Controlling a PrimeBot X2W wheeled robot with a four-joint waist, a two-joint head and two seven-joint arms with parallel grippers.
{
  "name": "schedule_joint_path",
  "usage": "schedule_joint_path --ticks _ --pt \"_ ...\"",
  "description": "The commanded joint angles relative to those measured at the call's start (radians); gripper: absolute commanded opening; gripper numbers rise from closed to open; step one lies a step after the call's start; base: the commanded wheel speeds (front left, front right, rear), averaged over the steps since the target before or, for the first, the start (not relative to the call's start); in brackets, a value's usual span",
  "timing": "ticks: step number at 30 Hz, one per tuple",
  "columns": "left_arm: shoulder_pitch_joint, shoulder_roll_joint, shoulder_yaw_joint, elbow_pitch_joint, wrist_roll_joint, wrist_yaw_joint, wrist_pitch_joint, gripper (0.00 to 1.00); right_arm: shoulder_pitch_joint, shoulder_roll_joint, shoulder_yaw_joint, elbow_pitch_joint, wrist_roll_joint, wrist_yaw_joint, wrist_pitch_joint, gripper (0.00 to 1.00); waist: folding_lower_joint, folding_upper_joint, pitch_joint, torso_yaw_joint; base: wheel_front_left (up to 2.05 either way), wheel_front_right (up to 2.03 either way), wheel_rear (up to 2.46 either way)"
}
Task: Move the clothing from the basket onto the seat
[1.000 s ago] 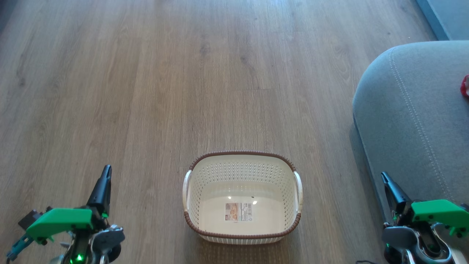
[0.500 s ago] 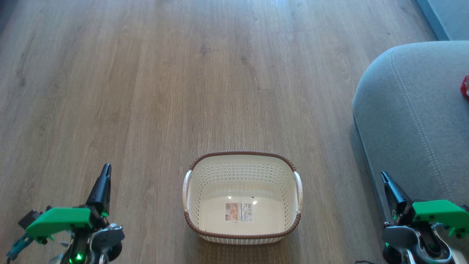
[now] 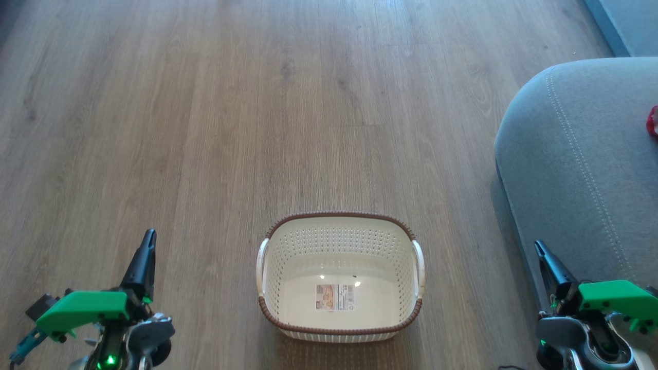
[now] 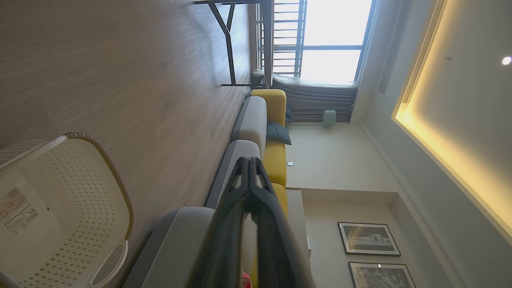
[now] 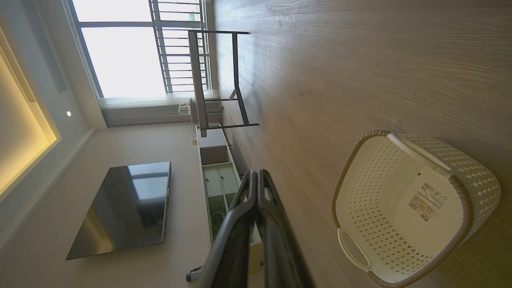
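while the basket (image 3: 339, 214) stands between them, left gripper (image 3: 149, 237) and right gripper (image 3: 537, 246) low, pointing forward (both pinched together)

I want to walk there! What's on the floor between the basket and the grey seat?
Nothing: in the head view, just bare wooden floor lies between the basket and the seat.

Dark tapered fingers (image 3: 144, 264), bright green wrist covers (image 3: 82, 311) (tiny green lights (image 3: 109, 359)).

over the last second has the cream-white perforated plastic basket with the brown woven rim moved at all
no, the basket sits in the same spot against the wooden floor planks and the grey fabric seat
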Motion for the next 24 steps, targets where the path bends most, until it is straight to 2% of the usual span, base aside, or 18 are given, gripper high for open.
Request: schedule_joint_path --ticks 1,24 --pt "-0.056 0.005 0.036 -0.034 -0.004 -0.007 0.004 0.0 -0.052 -0.006 0.017 -0.04 0.005 0.007 0.008 0.0 0.0 0.0 0.0 0.0 0.0 0.0 0.0" --pt "-0.056 0.005 0.036 -0.034 -0.004 -0.007 0.004 0.0 -0.052 -0.006 0.017 -0.04 0.005 0.007 0.008 0.0 0.0 0.0 0.0 0.0 0.0 0.0 0.0"
